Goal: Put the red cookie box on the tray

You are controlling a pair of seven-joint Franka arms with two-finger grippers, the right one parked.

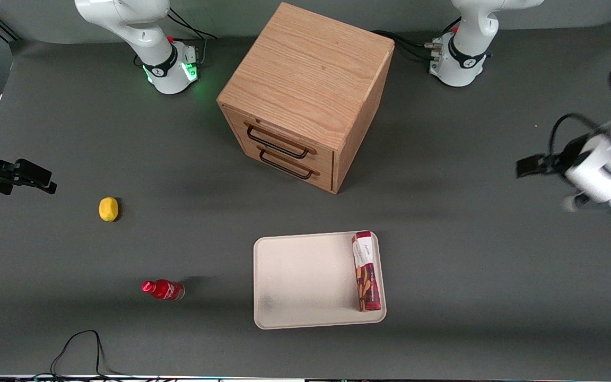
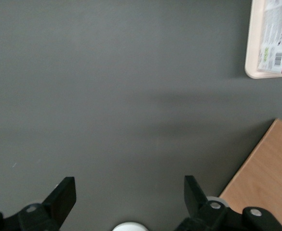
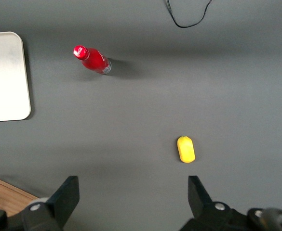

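Note:
The red cookie box (image 1: 365,270) lies flat in the cream-white tray (image 1: 300,278), along the tray's edge toward the working arm's end of the table. One end of the box (image 2: 277,36) and a corner of the tray (image 2: 252,57) show in the left wrist view. My left gripper (image 1: 529,165) is high above the bare table at the working arm's end, well away from the tray. In the left wrist view the gripper (image 2: 129,192) is open and empty, with only grey table between its fingers.
A wooden two-drawer cabinet (image 1: 305,95) stands in the middle of the table, farther from the front camera than the tray. A small red bottle (image 1: 163,289) and a yellow lemon (image 1: 108,208) lie toward the parked arm's end. A black cable (image 1: 80,347) lies near the front edge.

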